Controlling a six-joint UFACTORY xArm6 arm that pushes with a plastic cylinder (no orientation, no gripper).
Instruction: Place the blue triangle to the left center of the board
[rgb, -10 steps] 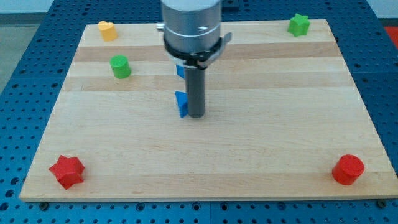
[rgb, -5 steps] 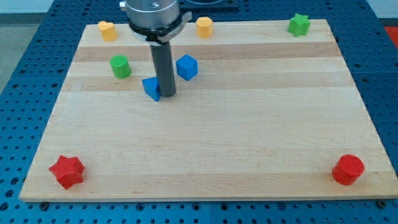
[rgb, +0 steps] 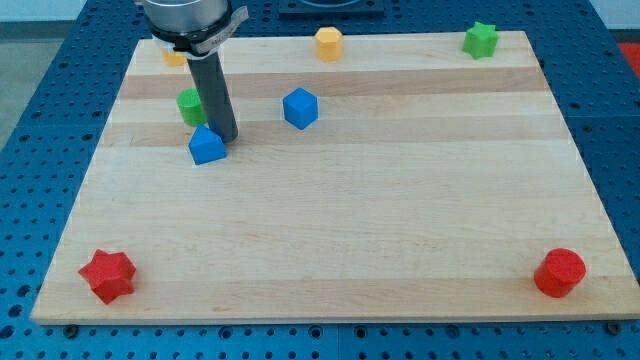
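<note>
The blue triangle (rgb: 206, 146) lies on the wooden board (rgb: 400, 220), left of the middle and a little above mid-height. My tip (rgb: 223, 138) stands right against its upper right side, touching it. The dark rod rises from there to the arm's silver body at the view's top left. A green cylinder (rgb: 190, 106) sits just above and left of the triangle, partly behind the rod.
A blue cube (rgb: 300, 108) lies right of my tip. A yellow block (rgb: 328, 43) sits at the top edge, another yellow block (rgb: 173, 58) is mostly hidden behind the arm. A green star (rgb: 481, 40) is top right, a red star (rgb: 107, 275) bottom left, a red cylinder (rgb: 558, 272) bottom right.
My tip has swept left across the board, pushing the blue triangle left with it, from the board's middle to near the green cylinder. The blue cube and a yellow block came into view.
</note>
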